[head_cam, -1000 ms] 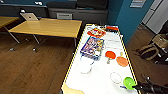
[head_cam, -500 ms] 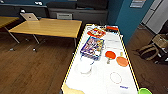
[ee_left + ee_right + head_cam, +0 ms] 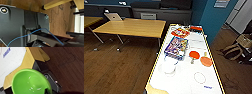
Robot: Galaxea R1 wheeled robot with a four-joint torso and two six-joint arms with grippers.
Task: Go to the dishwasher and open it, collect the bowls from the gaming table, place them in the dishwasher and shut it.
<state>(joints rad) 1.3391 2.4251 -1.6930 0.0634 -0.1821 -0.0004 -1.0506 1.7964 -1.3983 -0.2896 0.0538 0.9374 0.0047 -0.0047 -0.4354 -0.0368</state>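
The gaming table stretches ahead in the head view, white-topped with a yellow rim. A red paddle and an orange paddle lie side by side near its right edge, halfway along. In the right wrist view a bright green bowl hangs large over the table's yellow corner and the wooden floor, carried by my right gripper. The left wrist view has the robot's dark plate, a blue cable, and a yellow table leg above the floor. The dishwasher is out of view.
A colourful flat box, a red pack and a white round object also lie on the white top. A wooden table stands to the left, with a bag on the floor at the right and a teal wall behind.
The head picture has barely shifted. The paddles and the box on the white top lie where they were.
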